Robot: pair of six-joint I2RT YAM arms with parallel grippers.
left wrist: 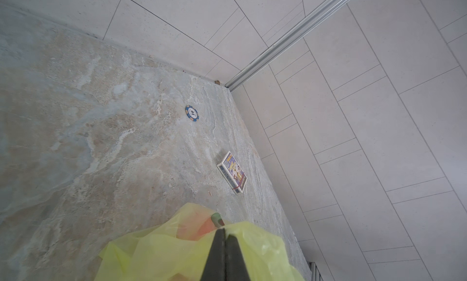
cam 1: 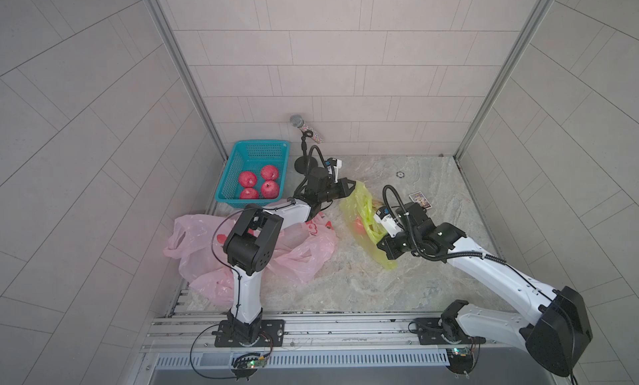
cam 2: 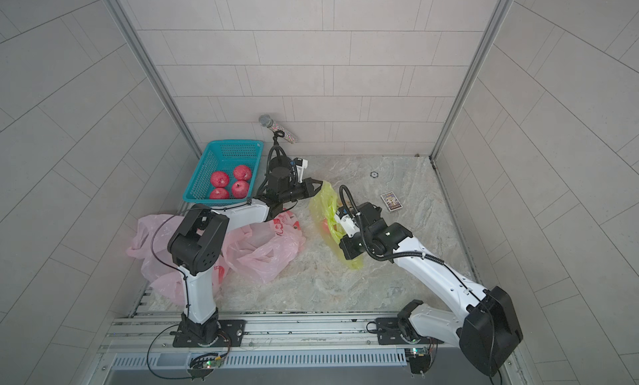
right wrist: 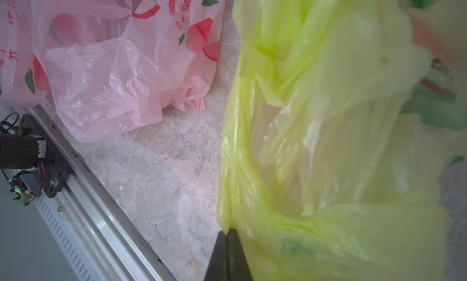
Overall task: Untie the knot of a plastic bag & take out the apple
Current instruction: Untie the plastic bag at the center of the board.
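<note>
A yellow-green plastic bag (cam 1: 359,206) hangs stretched between my two grippers above the stone table, in both top views (cam 2: 326,206). My left gripper (cam 1: 353,185) is shut on the bag's far edge, and the film is pinched at its tips (left wrist: 224,229). My right gripper (cam 1: 381,244) is shut on the near edge (right wrist: 228,230). The apple (cam 1: 359,225) shows as a red blur through the film. The knot is hidden among the bag's folds (right wrist: 328,115).
A blue basket (cam 1: 228,168) with several red apples stands at the back left, next to a microphone on a stand (cam 1: 304,125). Crumpled pink bags (cam 1: 304,255) lie under my left arm. A card box (cam 1: 420,200) and a poker chip (cam 1: 400,174) lie at the back right.
</note>
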